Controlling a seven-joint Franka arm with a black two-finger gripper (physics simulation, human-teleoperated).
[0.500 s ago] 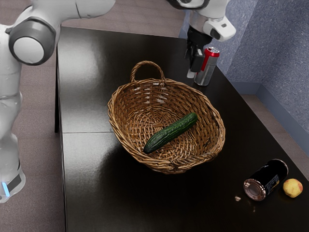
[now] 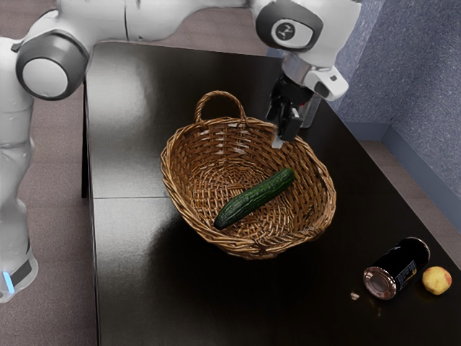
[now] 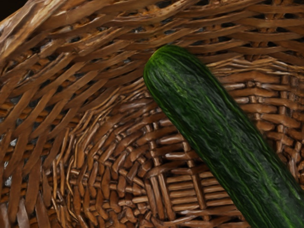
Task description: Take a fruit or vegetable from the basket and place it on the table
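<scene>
Above the far right part of the basket's rim, in the exterior view, is my gripper [image 2: 281, 134]; nothing can be seen held in it. The wicker basket [image 2: 175, 193] stands on the dark table [image 2: 137, 281] with its handle up. A dark green cucumber [image 2: 256, 198] lies slantwise inside it, below my gripper and apart from it. From my hand, the wrist view looks down on the cucumber [image 3: 216, 128], one rounded end showing, against the woven basket [image 3: 109, 185].
Behind my gripper stands a can [image 2: 310, 113], partly hidden. Near the table edge at the exterior view's lower right, a black can [image 2: 396, 268] lies on its side beside a yellow-red fruit [image 2: 436, 280]. The basket's handle [image 2: 219, 94] rises from its far rim.
My gripper has moved from beside the standing can to over the basket's rim, and now covers much of that can. The cucumber and basket have stayed still.
</scene>
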